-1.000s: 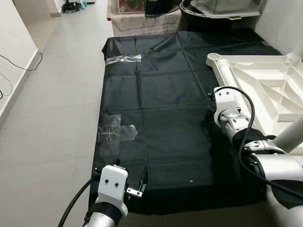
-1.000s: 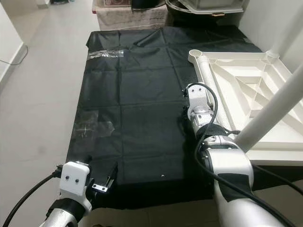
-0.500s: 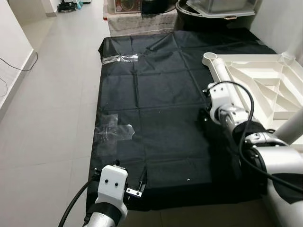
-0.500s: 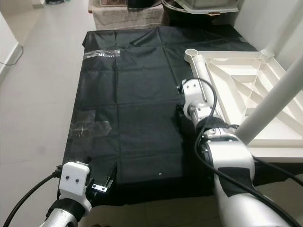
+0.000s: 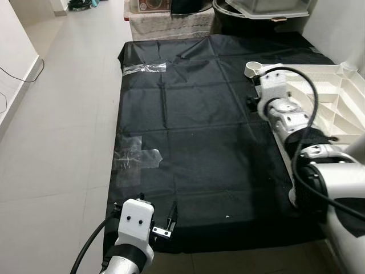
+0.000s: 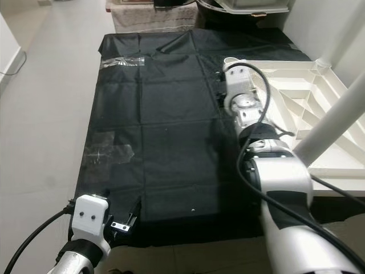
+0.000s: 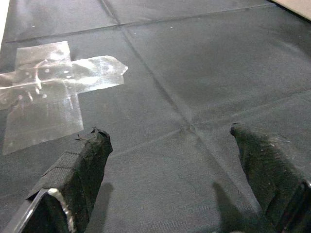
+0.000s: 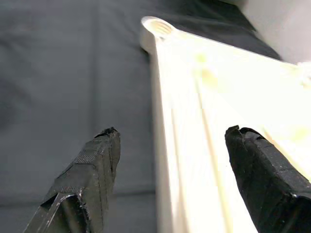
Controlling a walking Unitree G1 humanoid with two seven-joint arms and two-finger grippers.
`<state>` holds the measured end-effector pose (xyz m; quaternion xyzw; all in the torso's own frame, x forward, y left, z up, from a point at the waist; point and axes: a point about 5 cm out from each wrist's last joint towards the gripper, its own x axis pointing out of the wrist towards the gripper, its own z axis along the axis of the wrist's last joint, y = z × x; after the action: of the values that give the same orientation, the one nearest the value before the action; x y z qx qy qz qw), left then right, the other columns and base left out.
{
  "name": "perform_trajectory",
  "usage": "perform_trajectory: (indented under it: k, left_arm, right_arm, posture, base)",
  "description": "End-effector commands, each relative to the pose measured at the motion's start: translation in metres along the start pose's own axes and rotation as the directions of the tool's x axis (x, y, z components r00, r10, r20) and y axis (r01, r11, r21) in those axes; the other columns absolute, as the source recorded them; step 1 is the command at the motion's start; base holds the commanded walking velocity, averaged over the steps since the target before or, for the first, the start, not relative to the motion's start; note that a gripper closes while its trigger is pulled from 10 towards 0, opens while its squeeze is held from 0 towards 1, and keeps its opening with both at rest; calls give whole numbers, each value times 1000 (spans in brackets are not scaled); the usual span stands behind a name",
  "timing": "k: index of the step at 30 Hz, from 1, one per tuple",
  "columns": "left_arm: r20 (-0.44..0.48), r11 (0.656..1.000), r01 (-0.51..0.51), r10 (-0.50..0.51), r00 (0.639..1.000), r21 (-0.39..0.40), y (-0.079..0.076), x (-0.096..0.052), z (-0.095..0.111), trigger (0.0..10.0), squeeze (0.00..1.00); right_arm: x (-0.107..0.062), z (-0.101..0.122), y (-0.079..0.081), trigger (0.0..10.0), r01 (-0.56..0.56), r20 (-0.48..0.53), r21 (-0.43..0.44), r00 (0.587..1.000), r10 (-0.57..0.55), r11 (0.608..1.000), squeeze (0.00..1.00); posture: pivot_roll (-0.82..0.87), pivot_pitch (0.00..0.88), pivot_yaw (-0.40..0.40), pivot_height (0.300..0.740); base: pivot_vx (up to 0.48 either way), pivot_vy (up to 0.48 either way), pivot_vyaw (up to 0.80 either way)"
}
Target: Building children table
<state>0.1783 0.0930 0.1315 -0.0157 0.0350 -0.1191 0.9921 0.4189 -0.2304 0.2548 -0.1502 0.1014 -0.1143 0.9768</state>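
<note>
A white plastic table top [image 5: 319,97] is seen upside down on the right side of a black sheet [image 5: 194,131] spread over a raised table [image 5: 63,114]. Its ribbed underside is turned up, and its left edge, the long axis visible here, runs from near to far, ending in a round leg socket [image 6: 230,60] at the far-left corner. A white table leg [image 6: 336,123] is fixed at the near right and slants up and away to the right.

The right gripper [image 8: 170,160] is held over the top's left edge, w/ the right arm [image 5: 296,131] stretched far along it. Both fingers [image 8: 95,165] are spread wide, one over the sheet, one over the white plastic; nothing is gripped. Contact w/ the top cannot be judged.

The left gripper [image 7: 170,165] is held low over the sheet's near-left part, jaws wide apart and empty. Clear tape [image 7: 53,82] is stuck to the sheet just beyond it; a second strip [image 5: 145,69] is seen at the far-left corner. Boxes [image 5: 165,14] are stacked at the far end.
</note>
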Motion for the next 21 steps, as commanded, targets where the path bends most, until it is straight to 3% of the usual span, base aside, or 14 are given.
perform_trajectory:
  k: [1,11,14,21]
  left_arm:
    - [-16,1000,10,-10,1000,-25,-5,-2,-1,10000,0]
    - [-19,1000,12,-13,1000,-22,-5,-1,-1,10000,0]
    - [-17,1000,10,-11,1000,-22,-4,-2,-1,10000,0]
    - [-15,1000,7,-7,1000,-24,-4,-2,-1,10000,0]
  right_arm:
    - [1,-21,-1,10000,16,-87,-14,996,-17,1000,0]
    - [-1,-40,13,10000,-73,-190,42,979,80,996,0]
    - [-2,-48,16,10000,-74,-239,117,966,100,990,0]
    - [-2,-50,11,10000,-43,-241,103,968,67,994,0]
  posture:
    - [53,188,-38,740]
    - [53,188,-36,740]
    - [53,188,-36,740]
    - [53,188,-36,740]
  base:
    - [0,0,0]
    - [0,0,0]
    - [0,0,0]
    - [0,0,0]
